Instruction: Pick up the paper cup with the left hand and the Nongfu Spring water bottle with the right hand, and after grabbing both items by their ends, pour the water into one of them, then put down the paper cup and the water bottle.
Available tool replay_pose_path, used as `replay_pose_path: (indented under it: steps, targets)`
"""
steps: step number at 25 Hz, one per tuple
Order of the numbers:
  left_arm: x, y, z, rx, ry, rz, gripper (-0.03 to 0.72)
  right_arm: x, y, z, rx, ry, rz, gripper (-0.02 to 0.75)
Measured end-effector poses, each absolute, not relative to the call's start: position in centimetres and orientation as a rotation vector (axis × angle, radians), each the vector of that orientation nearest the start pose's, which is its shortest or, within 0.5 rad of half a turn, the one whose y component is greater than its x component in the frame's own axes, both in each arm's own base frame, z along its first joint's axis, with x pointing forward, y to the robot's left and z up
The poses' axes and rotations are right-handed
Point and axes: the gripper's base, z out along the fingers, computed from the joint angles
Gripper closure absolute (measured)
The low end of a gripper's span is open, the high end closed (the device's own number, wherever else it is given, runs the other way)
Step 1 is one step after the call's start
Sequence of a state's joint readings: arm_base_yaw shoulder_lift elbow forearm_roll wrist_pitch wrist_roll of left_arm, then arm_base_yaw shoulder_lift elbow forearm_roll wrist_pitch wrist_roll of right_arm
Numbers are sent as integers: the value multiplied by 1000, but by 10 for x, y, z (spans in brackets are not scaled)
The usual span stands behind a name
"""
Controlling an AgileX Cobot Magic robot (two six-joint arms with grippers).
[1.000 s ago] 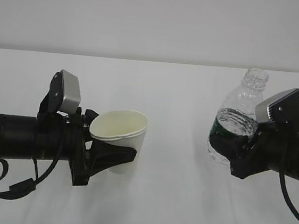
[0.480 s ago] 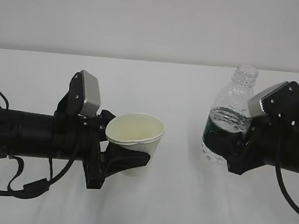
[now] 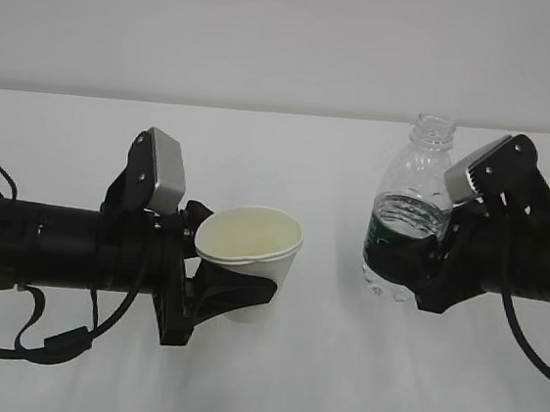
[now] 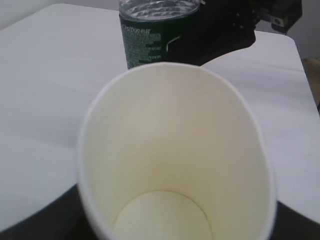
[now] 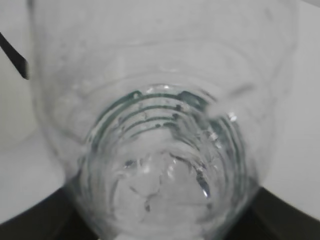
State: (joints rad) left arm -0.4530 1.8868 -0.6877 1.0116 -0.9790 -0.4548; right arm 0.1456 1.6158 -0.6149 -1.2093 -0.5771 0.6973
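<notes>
In the exterior view the white paper cup [image 3: 251,248] hangs above the table, tipped a little toward the camera, showing its cream inside. My left gripper [image 3: 234,298] is shut on its lower part. The cup [image 4: 175,150] fills the left wrist view and looks empty. To its right the uncapped Nongfu Spring water bottle [image 3: 407,215] stands nearly upright in the air, apart from the cup. My right gripper [image 3: 404,271] is shut on its lower end. Water [image 3: 408,212] shows inside at about the green label. The bottle [image 5: 160,150] fills the right wrist view, hiding the fingers.
The white table [image 3: 326,379] stretches below both arms to a pale wall behind. Black cables [image 3: 534,361] hang under the left arm [image 3: 35,338] and the right arm. In the left wrist view the bottle's green label [image 4: 150,35] and the right gripper's black body [image 4: 225,30] sit just beyond the cup.
The right arm has carried the bottle leftward toward the cup, standing it more upright. The left arm moved the cup to the right early on and has since held still.
</notes>
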Motion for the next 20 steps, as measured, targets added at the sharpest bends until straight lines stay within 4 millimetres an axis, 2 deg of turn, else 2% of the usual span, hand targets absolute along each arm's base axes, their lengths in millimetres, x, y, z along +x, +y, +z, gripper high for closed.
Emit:
replay_pose_path:
  steps: [7,11,16,20]
  targets:
    - [253,-197,137,1154,1616,-901,258,273,86,168,-911,1992,419,279]
    - [250,-200,137,1165,1609,-908,258,279,91,170,-937,2029,318,279]
    - [250,-201,137,1155,1611,-907,258,284,102,178,-982,1995,286,279]
    - [251,-201,137,1140,1615,-905,258,291,100,182,-1004,1991,218,279]
